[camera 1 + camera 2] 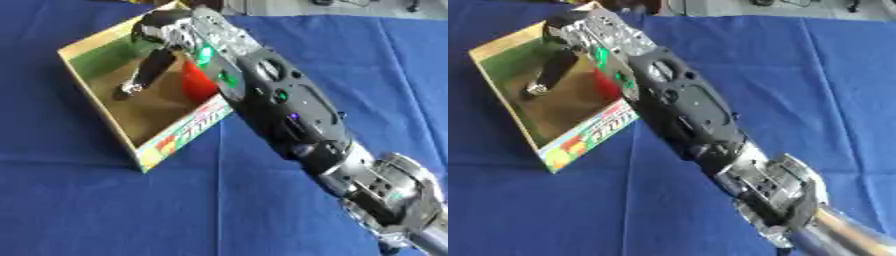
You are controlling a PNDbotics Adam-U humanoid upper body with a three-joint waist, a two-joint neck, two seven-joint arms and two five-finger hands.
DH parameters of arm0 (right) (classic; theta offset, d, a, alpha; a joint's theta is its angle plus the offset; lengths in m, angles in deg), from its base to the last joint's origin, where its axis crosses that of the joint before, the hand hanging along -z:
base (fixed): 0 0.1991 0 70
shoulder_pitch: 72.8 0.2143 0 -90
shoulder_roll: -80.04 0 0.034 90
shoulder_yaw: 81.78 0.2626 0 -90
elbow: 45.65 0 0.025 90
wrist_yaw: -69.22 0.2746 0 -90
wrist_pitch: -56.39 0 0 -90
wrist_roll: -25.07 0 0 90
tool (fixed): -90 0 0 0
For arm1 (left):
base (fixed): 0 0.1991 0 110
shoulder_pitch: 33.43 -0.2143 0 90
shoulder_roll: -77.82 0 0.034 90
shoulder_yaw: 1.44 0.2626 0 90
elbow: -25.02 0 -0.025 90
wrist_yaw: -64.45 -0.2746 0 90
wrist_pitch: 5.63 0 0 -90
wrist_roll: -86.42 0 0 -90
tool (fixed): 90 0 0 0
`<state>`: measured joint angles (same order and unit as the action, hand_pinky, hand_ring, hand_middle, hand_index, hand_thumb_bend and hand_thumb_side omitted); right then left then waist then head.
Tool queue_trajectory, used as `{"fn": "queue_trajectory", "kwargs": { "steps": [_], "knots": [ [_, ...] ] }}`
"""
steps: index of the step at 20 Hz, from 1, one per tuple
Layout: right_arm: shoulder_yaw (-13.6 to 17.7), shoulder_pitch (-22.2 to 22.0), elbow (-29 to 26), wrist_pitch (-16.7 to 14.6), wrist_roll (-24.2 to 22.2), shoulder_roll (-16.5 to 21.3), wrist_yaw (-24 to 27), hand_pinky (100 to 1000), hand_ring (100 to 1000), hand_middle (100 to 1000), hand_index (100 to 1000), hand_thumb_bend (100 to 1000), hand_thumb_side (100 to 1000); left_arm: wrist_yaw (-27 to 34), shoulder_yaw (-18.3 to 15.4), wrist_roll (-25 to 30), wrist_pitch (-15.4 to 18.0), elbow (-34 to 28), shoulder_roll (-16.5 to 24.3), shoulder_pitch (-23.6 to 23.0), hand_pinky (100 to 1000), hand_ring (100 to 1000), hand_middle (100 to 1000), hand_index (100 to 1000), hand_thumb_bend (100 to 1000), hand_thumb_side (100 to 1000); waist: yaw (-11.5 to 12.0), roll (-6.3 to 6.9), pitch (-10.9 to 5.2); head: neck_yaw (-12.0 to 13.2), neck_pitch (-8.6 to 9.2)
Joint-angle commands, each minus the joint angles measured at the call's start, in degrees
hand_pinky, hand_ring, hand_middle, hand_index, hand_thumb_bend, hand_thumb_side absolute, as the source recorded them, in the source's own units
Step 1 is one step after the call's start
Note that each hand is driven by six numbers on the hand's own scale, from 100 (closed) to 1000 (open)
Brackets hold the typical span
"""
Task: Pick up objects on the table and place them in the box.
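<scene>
An open cardboard box (187,132) with a colourful printed front wall sits at the upper left of the blue cloth. My right arm reaches from the lower right corner up to it, and my right hand (171,32) hangs over the box's far side. One black finger (150,69) with a silver tip slants down into the box, touching nothing I can make out. A red object (195,84) lies inside the box against its right wall, just under my wrist and partly hidden by it. The left hand shows in no view.
The blue cloth (105,210) covers the whole table, with fold creases across it. No other loose objects show on it. Dark equipment stands beyond the table's far edge.
</scene>
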<state>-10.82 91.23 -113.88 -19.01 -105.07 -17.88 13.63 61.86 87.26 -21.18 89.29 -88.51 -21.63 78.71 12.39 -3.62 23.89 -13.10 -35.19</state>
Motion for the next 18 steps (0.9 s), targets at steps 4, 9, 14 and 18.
{"fn": "queue_trajectory", "kwargs": {
  "steps": [4,9,14,18],
  "knots": [
    [2.51,1.31,-8.89,2.07,0.58,4.34,5.11,763,853,880,936,697,724,-0.11,-0.34,-0.22,-0.13,-1.06,0.52,0.02,605,840,776,757,100,1000,-0.48,0.76,-1.95,1.36,-0.57],
    [4.5,0.71,-16.18,4.26,2.22,7.96,10.19,745,829,871,935,679,770,-0.35,-0.43,-0.35,-0.25,-1.06,0.56,-0.25,605,840,776,757,100,1000,-1.26,1.22,-2.24,2.14,-0.83],
    [7.34,-1.63,-25.16,6.63,5.25,13.1,15.34,716,800,856,933,631,826,-0.62,-0.65,-0.59,-0.36,-1.06,0.57,-0.65,606,839,776,756,100,1000,-2.53,1.96,-2.71,3.25,-1.32],
    [10.78,-6.22,-33.55,9.69,10.83,18.07,21.0,685,768,841,923,340,864,-0.88,-0.91,-0.91,-0.44,-1.06,0.58,-1.02,606,839,776,757,100,1000,-3.86,2.72,-3.2,4.36,-1.94]
  ]
}}
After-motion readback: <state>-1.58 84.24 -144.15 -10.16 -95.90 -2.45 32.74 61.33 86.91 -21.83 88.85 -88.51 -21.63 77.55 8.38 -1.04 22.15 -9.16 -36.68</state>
